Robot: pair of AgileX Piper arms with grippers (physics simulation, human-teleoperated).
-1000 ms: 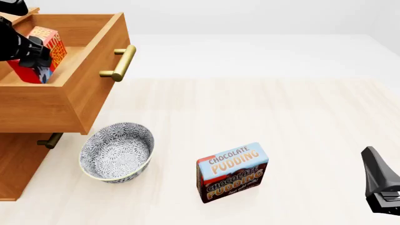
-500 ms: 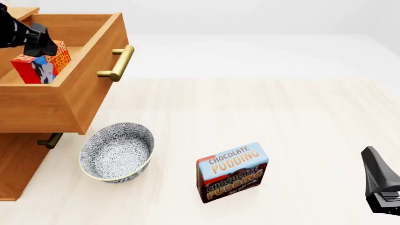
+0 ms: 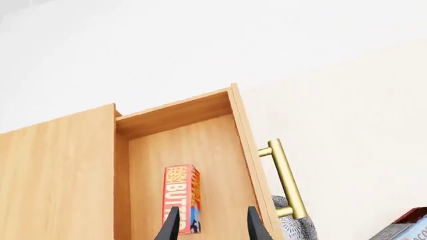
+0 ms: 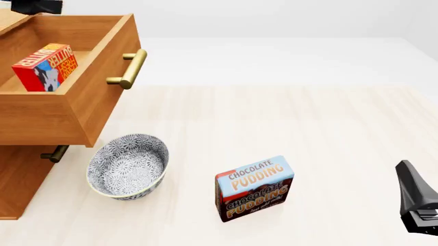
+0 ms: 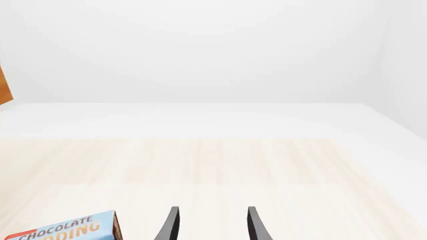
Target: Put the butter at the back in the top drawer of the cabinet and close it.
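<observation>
Front view: butter [image 4: 45,67] lies in open top drawer [image 4: 102,77], far left. Left gripper [image 3: 212,225] open, empty, above it. Right gripper [image 5: 212,224] open over worktop [image 4: 308,133].

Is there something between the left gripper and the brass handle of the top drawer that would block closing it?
Nothing visible does. The left gripper is open above the top drawer, the butter lies inside below the rim, and the handle is bare. The bowl sits lower, beneath the drawer front.

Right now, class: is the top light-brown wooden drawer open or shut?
Open. The top light-brown wooden drawer juts out from the cabinet, showing the small red butter box inside.
</observation>
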